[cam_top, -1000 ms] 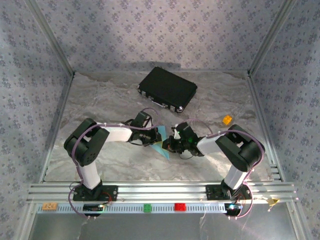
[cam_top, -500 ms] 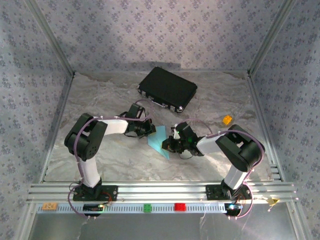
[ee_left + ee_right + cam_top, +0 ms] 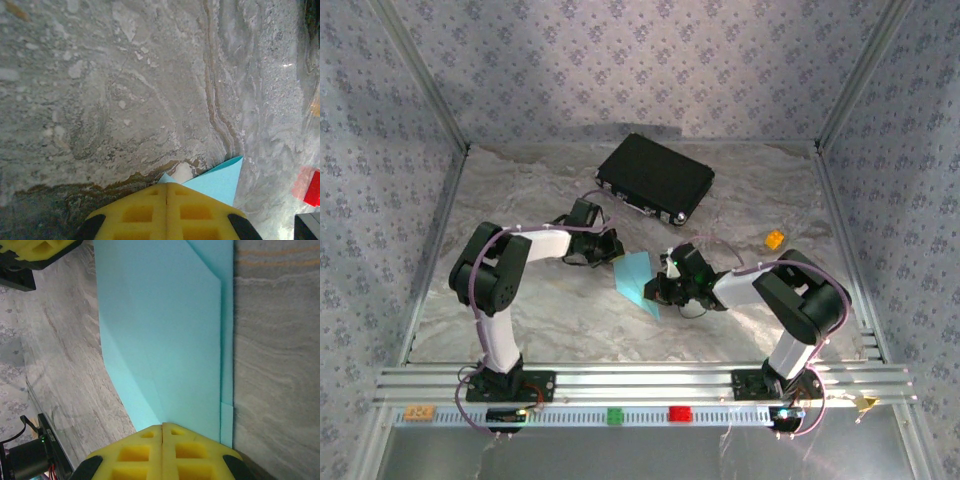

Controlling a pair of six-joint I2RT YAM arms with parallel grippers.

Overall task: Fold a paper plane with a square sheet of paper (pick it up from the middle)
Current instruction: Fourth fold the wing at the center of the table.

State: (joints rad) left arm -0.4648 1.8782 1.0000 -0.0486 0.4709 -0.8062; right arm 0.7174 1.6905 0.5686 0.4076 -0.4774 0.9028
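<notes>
We judge the folding to be partly done: the square sheet of paper (image 3: 633, 278) lies near the middle of the table (image 3: 520, 190), a little toward the near edge, and it is no longer a plain square. The right wrist view shows stacked layers, a slanted crease across one corner and a narrow strip along one side. A sharp nose shows in the top view, so the narrowing folds and the final centre fold may already be done. The paper is thin, matte and light blue with crisp straight edges, though one side bows up slightly off the surface. The table is hard and smooth with grey marbled veining. The left gripper (image 3: 167, 192) has its yellow waffle-patterned fingers together, and a pointed corner of the paper pokes out just beyond them. The right gripper (image 3: 162, 429) also has its fingers together, their tips at the paper's edge; we cannot tell whether they pinch it or only press it down. A black hard case (image 3: 655, 178) sits by the far edge and a small orange block (image 3: 775, 238) toward the right edge, both well apart from the paper.
</notes>
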